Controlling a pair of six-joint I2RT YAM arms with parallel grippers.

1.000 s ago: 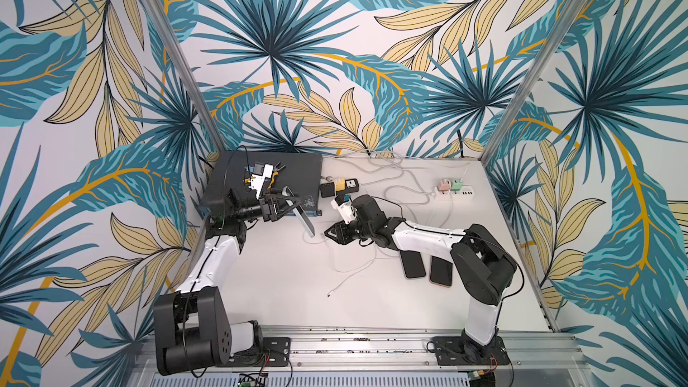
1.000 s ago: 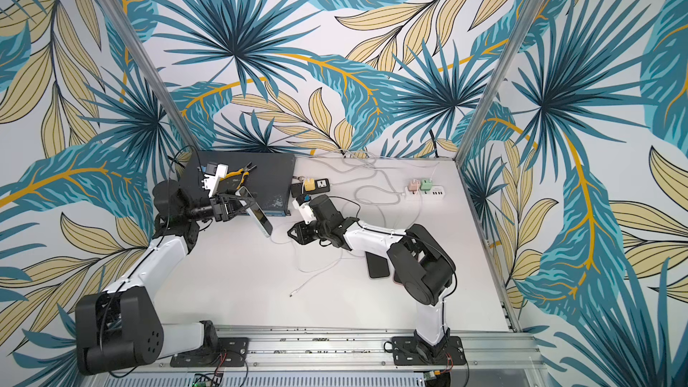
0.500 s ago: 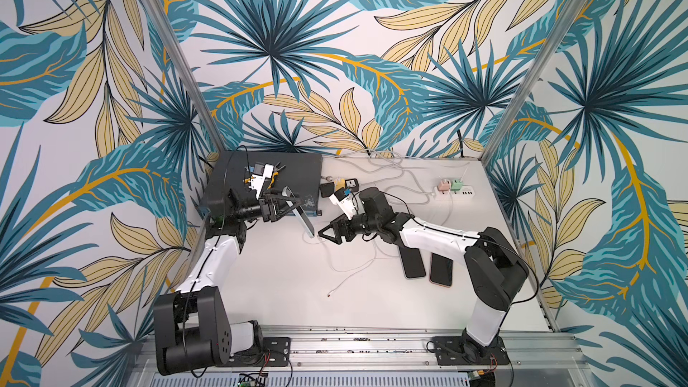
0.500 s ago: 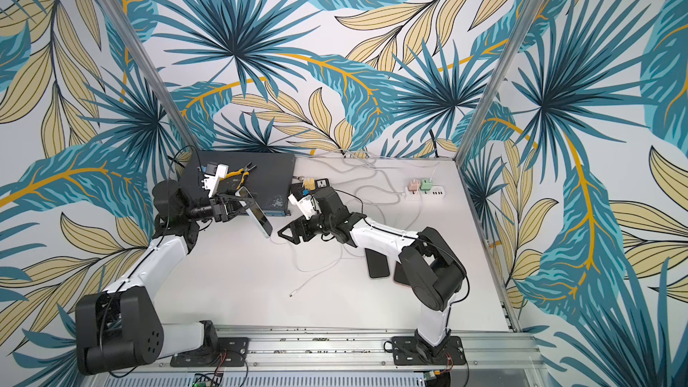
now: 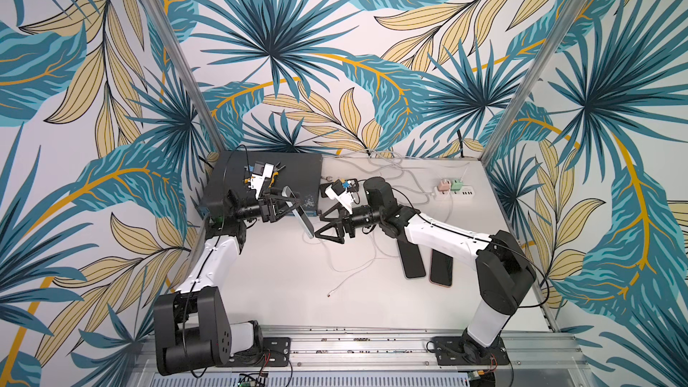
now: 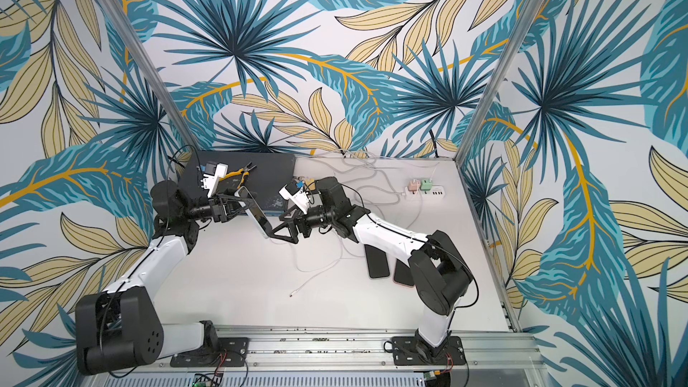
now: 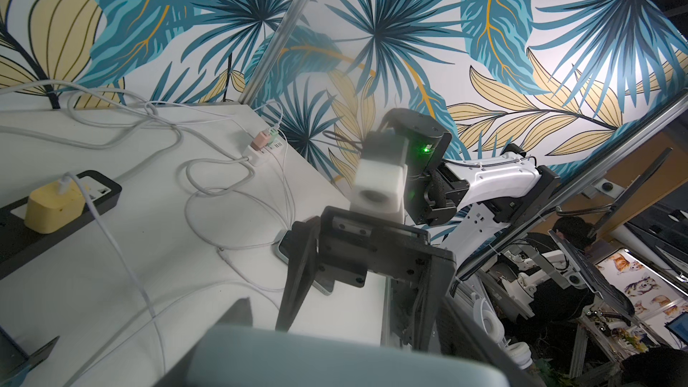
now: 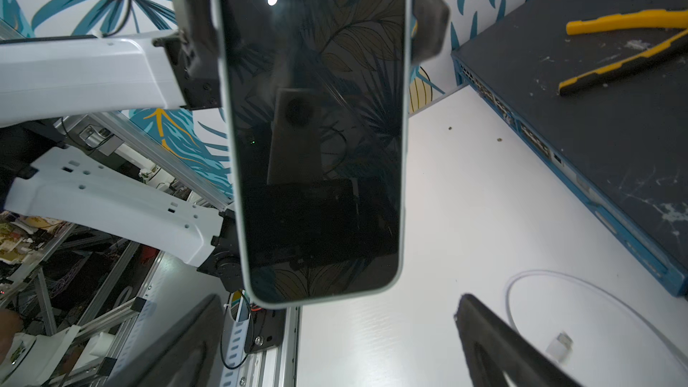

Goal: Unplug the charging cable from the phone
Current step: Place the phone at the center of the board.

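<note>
Near the middle of both top views, the main change from a second ago is found at the right gripper [image 5: 319, 225] [image 6: 275, 229]: its jaws, then half closed, are now spread wide with nothing between them. It has also been shifted leftward in the frame, up to the lower end of the phone [image 5: 302, 219] [image 6: 260, 222]. The left gripper [image 5: 289, 202] [image 6: 244, 205] and the phone are seen where they were, the claw pressed onto the phone's two long edges near its upper end. The charging cable [image 8: 558, 346] is seen in the right wrist view with its white plug lying on the white table [image 8: 465, 199], apart from the phone and beside one dark finger [image 8: 491, 340] of the spread claw. The phone is shown as a slim slab with rounded corners and a pale green rim. Its screen is dark and glossy, and the leaf wallpaper and the wrist camera are mirrored in it. It is held off the table, left of centre in the top views, overlapping the lower right part of the dark box [image 5: 301, 173]. Its long axis is tilted steeply and runs from upper left to lower right in the top views. The gripped end is uppermost, the free end is pointed down toward the table and the right gripper, and the screen is turned toward that gripper.
</note>
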